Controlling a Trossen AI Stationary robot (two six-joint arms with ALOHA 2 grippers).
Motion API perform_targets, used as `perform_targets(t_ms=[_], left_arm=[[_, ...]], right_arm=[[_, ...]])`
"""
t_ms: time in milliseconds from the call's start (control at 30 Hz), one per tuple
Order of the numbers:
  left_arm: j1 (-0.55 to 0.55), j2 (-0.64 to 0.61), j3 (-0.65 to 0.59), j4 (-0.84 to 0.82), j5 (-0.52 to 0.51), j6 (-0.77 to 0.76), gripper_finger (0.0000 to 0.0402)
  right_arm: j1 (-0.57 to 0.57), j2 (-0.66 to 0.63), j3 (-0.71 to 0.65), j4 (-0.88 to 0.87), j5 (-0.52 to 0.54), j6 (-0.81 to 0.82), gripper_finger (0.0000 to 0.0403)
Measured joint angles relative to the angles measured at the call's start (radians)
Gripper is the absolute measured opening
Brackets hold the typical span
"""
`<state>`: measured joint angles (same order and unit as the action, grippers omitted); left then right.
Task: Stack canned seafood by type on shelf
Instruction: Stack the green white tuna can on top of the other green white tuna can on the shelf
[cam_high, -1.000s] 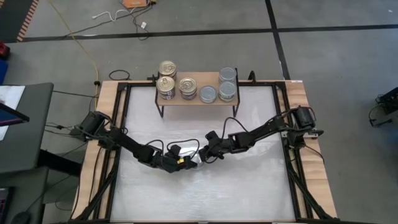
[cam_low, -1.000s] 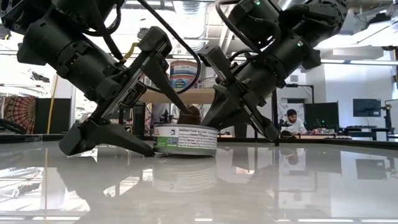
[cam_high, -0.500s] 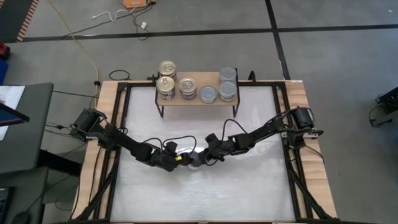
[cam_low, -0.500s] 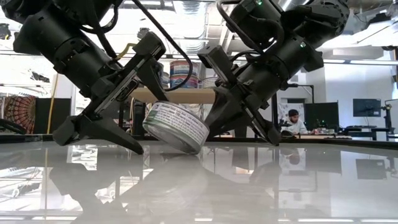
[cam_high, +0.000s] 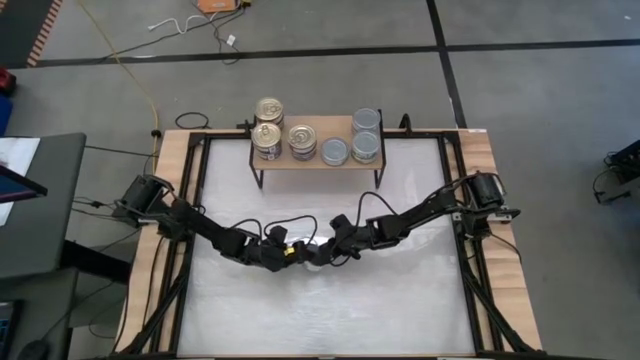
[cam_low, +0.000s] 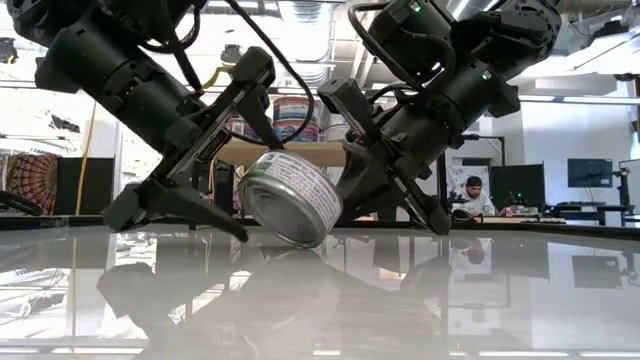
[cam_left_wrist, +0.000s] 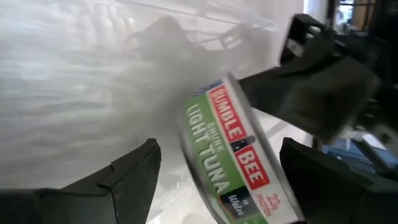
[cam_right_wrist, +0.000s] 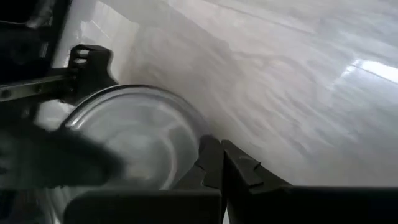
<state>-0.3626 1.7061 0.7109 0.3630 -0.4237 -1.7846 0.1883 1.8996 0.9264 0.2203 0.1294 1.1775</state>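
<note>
The tin carries a green and white label with a red band; on it one reads "BUMBLE BEE" and "LIGHT TUNA". It is a short round metal can with a plain silver face, tilted on its edge on the glossy white table, well in front of the shelf. The left gripper stands wide around it. The right gripper is closed, its tip against the tin. On the light-wood shelf stand gold-lid tins and silver-lid tins.
</note>
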Motion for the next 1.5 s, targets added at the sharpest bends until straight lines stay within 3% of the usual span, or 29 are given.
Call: perform_targets(t_ms=[233, 767, 1500], left_arm=[[0.001, 0.0, 0.001, 0.045, -0.001, 0.051, 0.0314], [-0.004, -0.002, 0.002, -0.016, 0.019, -0.019, 0.0311], [-0.005, -0.002, 0.002, -0.017, 0.042, -0.018, 0.0206]], right_arm=[[0.0, 0.002, -0.002, -0.004, -0.001, 0.0, 0.0022], [0.001, 0.0, 0.0, 0.043, 0.0, 0.0, 0.0021], [0.009, -0.001, 0.037, 0.032, 0.01, -0.027, 0.0021]])
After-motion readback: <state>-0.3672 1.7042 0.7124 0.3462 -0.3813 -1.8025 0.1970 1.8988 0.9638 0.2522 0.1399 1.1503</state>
